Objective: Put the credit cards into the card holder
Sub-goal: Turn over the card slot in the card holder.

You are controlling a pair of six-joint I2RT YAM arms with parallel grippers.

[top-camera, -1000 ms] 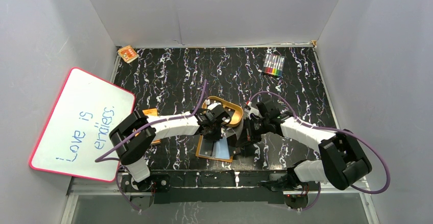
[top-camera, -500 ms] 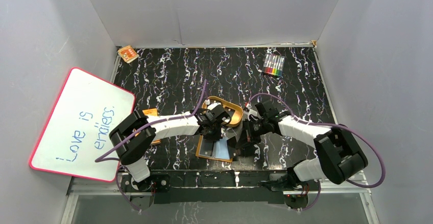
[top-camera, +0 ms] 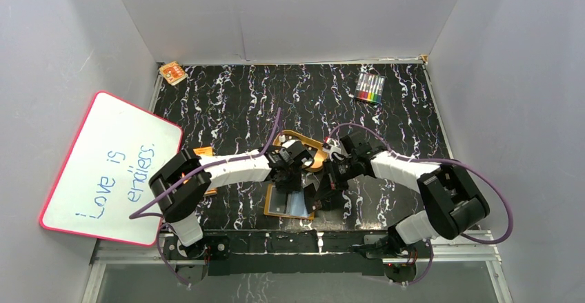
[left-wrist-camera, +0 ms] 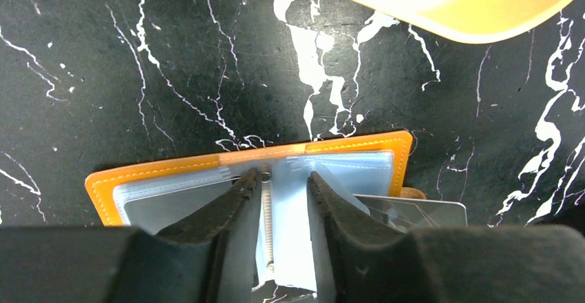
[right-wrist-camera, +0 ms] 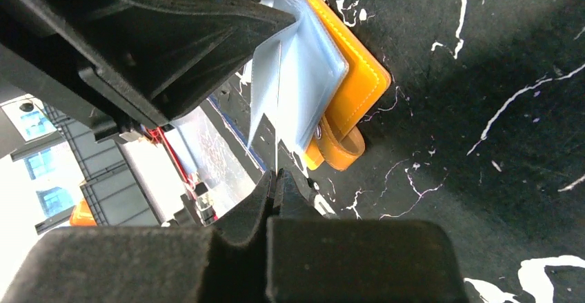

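One open card holder (left-wrist-camera: 241,168) at worktop's (top-camera: 414,123) near edge, left tool (left-wrist-camera: 283,177) released above it, right tool (right-wrist-camera: 276,175) clenched on one credit card (left-wrist-camera: 421,211), one whiteboard (top-camera: 110,165) reading "Love is endless."

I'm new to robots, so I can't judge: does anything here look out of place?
The whiteboard leans tilted against the left wall, beside the table. A credit card pokes out beyond the open card holder's edge.

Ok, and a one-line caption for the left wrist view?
Left gripper, jaws slightly parted, over the spine of the open card holder; a credit card at its right edge, tan tray beyond.
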